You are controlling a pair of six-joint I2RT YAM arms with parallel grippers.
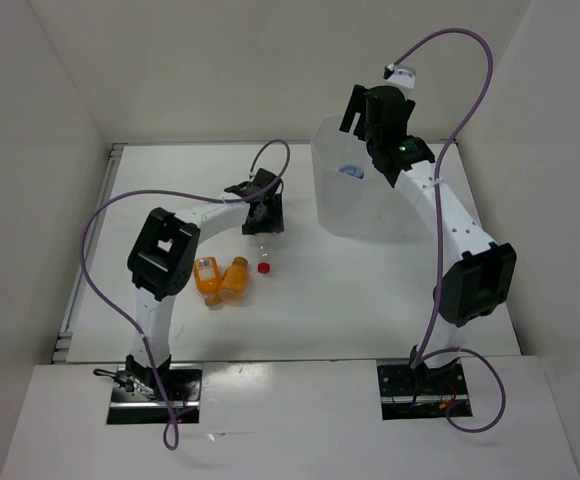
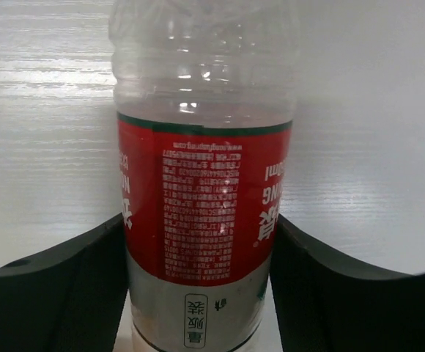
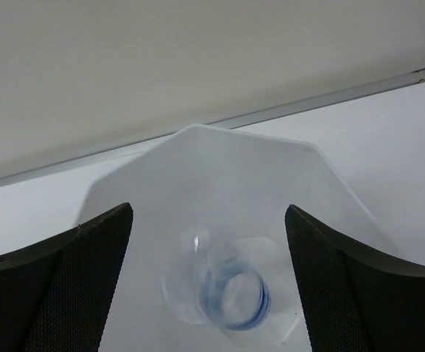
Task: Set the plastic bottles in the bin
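Note:
A clear bottle with a red label (image 2: pixel 205 205) lies on the table, its red cap (image 1: pixel 264 268) toward the near edge. My left gripper (image 1: pixel 263 222) is closing on its body, with both black fingers (image 2: pixel 73 286) at the label's sides. Two stubby orange bottles (image 1: pixel 222 279) lie side by side just left of it. The translucent white bin (image 1: pixel 365 205) stands at the back right. My right gripper (image 3: pixel 209 213) hangs open above the bin's mouth with nothing between its fingers. Below it, inside the bin (image 3: pixel 220 169), sits a blurred clear bottle with a blue label (image 3: pixel 227 293).
White walls enclose the table on the left, back and right. A metal strip (image 1: pixel 90 260) runs along the left edge. Purple cables (image 1: pixel 110 215) loop over both arms. The left arm's elbow (image 1: pixel 163 252) stands close beside the orange bottles.

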